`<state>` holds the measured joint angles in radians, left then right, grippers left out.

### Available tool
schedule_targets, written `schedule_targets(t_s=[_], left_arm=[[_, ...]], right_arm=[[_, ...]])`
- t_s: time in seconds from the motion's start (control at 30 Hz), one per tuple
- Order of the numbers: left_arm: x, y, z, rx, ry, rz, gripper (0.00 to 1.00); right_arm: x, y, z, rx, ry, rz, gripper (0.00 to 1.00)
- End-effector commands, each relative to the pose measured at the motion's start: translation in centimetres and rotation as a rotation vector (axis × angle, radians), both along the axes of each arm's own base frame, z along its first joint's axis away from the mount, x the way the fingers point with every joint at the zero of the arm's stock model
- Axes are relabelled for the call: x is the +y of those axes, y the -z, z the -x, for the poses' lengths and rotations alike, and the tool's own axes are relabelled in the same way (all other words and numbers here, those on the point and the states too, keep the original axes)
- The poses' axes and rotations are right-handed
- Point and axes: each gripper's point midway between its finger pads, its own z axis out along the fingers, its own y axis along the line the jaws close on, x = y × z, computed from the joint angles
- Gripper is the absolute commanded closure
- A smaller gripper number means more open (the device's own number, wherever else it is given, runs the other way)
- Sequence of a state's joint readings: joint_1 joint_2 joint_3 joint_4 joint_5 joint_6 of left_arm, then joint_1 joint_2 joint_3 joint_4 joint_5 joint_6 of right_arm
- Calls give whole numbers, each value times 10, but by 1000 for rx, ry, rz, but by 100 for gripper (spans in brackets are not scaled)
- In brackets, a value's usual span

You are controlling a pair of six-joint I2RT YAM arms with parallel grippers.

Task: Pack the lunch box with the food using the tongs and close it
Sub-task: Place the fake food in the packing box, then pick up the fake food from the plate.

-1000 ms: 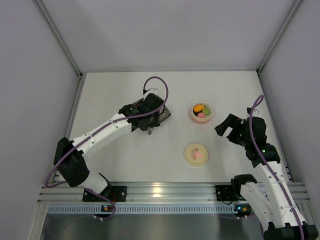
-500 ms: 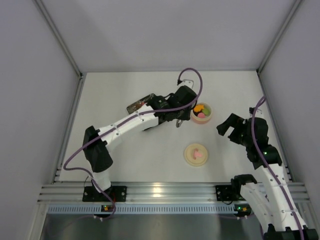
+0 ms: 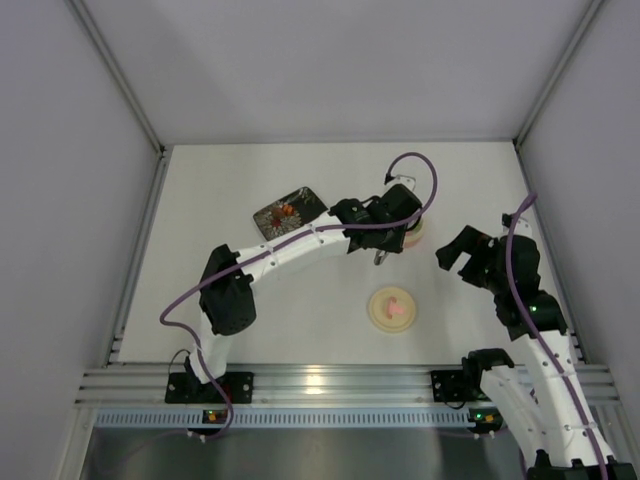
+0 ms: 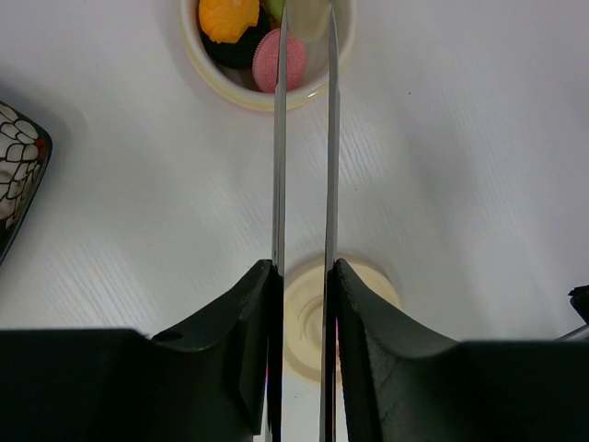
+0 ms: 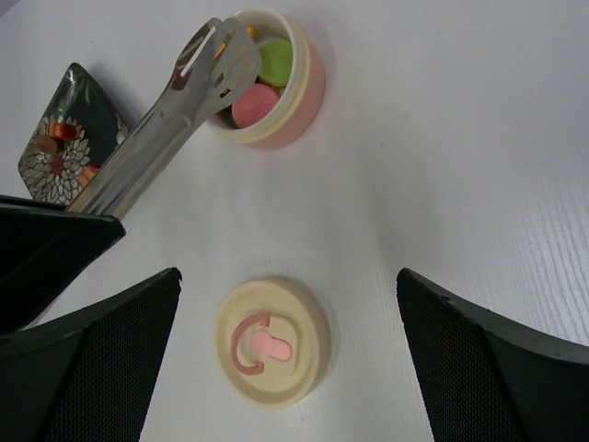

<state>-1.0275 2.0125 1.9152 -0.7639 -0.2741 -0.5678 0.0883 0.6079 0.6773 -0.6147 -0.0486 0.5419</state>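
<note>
My left gripper (image 4: 304, 267) is shut on the silvery tongs (image 4: 279, 166), whose tips reach over the lunch box (image 4: 241, 90). In the top view this gripper (image 3: 388, 222) covers most of the pink-sided lunch box (image 3: 417, 236). Food in the box includes an orange piece (image 4: 228, 17), a pink piece (image 4: 269, 64) and a green one (image 5: 274, 61). Something pale sits between the tong tips; I cannot tell what. The cream lid (image 3: 392, 308) with its pink knob lies flat on the table nearer the arms. My right gripper (image 3: 462, 250) stands open to the right, holding nothing, the lid (image 5: 273, 341) between its fingers in its view.
The dark floral plate (image 3: 288, 212) sits left of the lunch box with a few orange pieces (image 5: 51, 133) on it. The left arm arches across the middle of the table. Grey walls close in the table on the left, right and far sides.
The left arm has swung right from the plate to the lunch box, carrying the tongs. The plate is now uncovered. The right arm has barely moved.
</note>
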Motion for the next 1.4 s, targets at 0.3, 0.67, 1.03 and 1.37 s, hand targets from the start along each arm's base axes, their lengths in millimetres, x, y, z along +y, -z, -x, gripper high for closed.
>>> schedule_targets(t_s=[0.3, 0.67, 1.03, 1.37], left_arm=[[-18, -27, -7, -46, 11, 73, 60], [-18, -30, -8, -52, 9, 73, 56], [84, -66, -33, -148, -231, 69, 57], [254, -36, -57, -115, -584, 28, 55]], right_arm=[[-6, -12, -1, -33, 16, 15, 1], [-6, -11, -3, -33, 16, 15, 0], [-4, -13, -5, -39, 8, 10, 0], [1, -9, -11, -33, -11, -9, 0]])
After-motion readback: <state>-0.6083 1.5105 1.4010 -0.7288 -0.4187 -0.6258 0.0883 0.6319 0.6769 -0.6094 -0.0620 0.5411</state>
